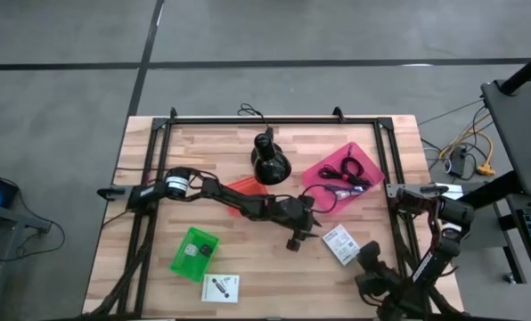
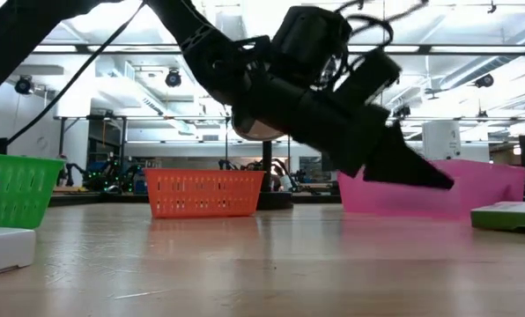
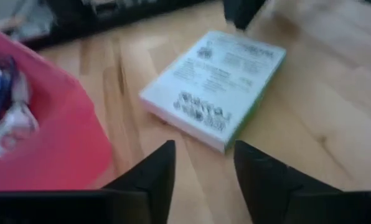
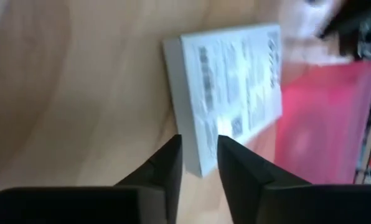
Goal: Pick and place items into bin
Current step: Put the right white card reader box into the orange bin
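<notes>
Cables are already seen in the pink bin (image 1: 370, 153), but the white box (image 1: 340, 243) just beside it and the one by the green bin are still left on the table (image 1: 274, 285). The left gripper (image 3: 203, 163) is stretched toward the box, fingers parted and empty; the right gripper (image 4: 199, 159) (folded low at the table's near right corner) is pointed at the same box, narrowly open, nothing held.

We see a wooden table (image 1: 159, 285) standing on a grey floor (image 1: 61, 80) crossed by dark seams. To the right of the table, yellow and white cables (image 1: 469, 152) lie on the floor beside a dark desk (image 1: 524, 134). Beyond the table's far edge, the room opens into a bright hall with white ceiling beams (image 2: 474, 53), ducts and hanging lamps (image 2: 173, 79).
</notes>
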You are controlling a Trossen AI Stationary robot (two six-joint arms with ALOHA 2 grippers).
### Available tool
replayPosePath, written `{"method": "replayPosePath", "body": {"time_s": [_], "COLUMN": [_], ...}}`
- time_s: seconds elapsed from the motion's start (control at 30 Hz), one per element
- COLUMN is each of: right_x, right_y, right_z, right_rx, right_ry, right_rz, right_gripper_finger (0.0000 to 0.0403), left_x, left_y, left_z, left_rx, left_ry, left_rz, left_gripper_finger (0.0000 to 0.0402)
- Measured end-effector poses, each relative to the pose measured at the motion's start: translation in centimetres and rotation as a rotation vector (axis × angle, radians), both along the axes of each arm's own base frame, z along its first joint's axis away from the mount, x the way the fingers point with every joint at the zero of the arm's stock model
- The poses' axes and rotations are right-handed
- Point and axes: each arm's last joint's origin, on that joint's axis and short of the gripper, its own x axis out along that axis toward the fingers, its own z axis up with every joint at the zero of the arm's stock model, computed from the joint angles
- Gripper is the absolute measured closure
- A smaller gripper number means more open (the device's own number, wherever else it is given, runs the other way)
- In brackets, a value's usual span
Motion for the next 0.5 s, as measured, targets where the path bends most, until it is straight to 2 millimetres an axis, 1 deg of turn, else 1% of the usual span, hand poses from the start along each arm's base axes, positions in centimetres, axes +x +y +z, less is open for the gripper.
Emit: {"method": "replayPosePath", "body": {"time_s": [0.13,0.23,0.33,0.5], "right_x": [-0.8,-1.0,-1.1,-1.6], "right_y": [-0.3,-0.6,-1.0,-2.3], "right_z": [0.3,0.3,0.0,-0.8], "right_rx": [-0.022,-0.036,-0.053,-0.096], "right_ry": [-0.04,-0.044,-0.012,0.051], "right_rz": [-0.062,-0.087,-0.096,-0.142], "right_gripper_finger": [0.0283,0.0264,0.0258,0.0272], "left_x": [0.2,0.1,0.1,-0.1], "left_y": [-0.1,-0.1,-0.2,-0.9], "left_z": [-0.2,-0.6,-0.7,-0.8], "left_rx": [-0.042,-0.097,-0.117,-0.161], "left_ry": [0.006,0.039,0.054,0.069], "left_rz": [0.016,0.041,0.048,0.05], "left_gripper_finger": [0.0213,0.0191,0.0186,0.0185]}}
